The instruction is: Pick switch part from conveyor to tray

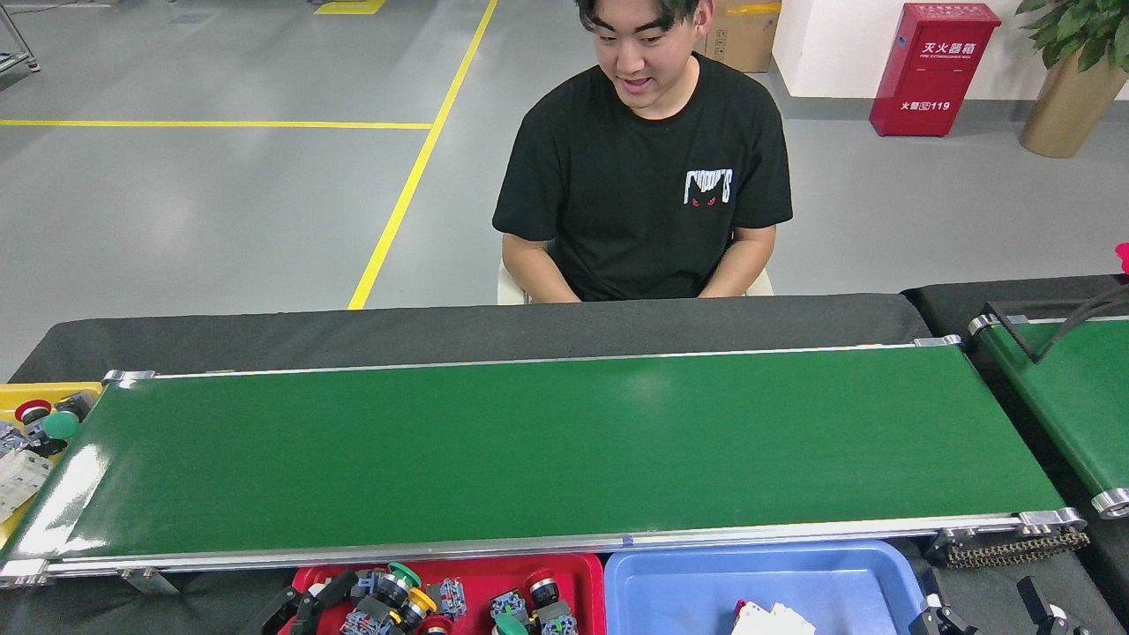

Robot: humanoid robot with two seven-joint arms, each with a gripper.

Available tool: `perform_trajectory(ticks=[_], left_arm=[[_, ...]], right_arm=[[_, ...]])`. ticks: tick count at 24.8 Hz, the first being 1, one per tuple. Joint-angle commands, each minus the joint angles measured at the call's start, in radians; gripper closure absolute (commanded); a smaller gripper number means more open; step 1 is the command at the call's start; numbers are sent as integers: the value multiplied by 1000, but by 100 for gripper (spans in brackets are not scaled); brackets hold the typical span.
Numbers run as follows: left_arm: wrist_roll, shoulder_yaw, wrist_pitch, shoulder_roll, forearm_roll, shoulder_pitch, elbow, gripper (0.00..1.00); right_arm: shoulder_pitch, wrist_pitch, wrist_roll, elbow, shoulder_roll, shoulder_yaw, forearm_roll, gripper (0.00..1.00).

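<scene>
Your left hand (353,595) is low over the far-left corner of the red tray (476,575), and the green-capped switch part (395,586) sits right at its tips among the other switches; whether the fingers are clamped on it or already parted you cannot tell from this angle. Your right hand (997,617) only peeks in at the bottom right edge, so its state is also unclear. The conveyor (547,450) is bare of parts. Judge the switch as a light, rigid plastic piece with a smooth domed cap that would slip; take hold across the squarer grey contact block or the collar below the cap, not the dome. It looks sturdy enough for a short drop. The blue tray (670,586) beside it holds white pieces.
</scene>
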Motion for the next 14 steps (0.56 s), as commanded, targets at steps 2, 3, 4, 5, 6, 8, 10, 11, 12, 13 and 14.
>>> perform_trajectory(ticks=[2, 3, 4, 5, 6, 8, 10, 11, 12, 13, 14], left_arm=[[14, 101, 106, -2, 10, 3, -7, 0], [14, 121, 106, 0, 10, 6, -5, 0], [13, 128, 106, 0, 10, 6, -5, 0], [13, 132, 106, 0, 10, 6, -5, 0], [13, 132, 106, 0, 10, 6, -5, 0], [11, 132, 109, -2, 10, 5, -5, 0], [2, 128, 104, 3, 10, 3, -5, 0], [-2, 126, 103, 4, 10, 5, -4, 0], [-6, 124, 101, 11, 10, 6, -4, 0], [-15, 126, 101, 14, 10, 6, -2, 0], [-32, 126, 101, 14, 11, 5, -2, 0]], right_arm=[[5, -3, 0, -14, -6, -6, -2, 1], [7, -3, 0, -14, -6, -6, -4, 1], [8, -3, 0, -14, -6, -6, -2, 1], [8, -3, 0, -14, -6, -6, -2, 1], [8, -3, 2, -14, -6, -6, -4, 1], [8, -3, 11, -14, -5, -6, -2, 1], [8, -3, 12, -14, -6, -6, -4, 1], [8, -3, 14, -14, -6, -6, -4, 1], [8, -3, 14, -14, -6, -6, -4, 1], [8, -3, 14, -14, -6, -6, -4, 1], [8, -3, 19, -14, -6, -6, -4, 1]])
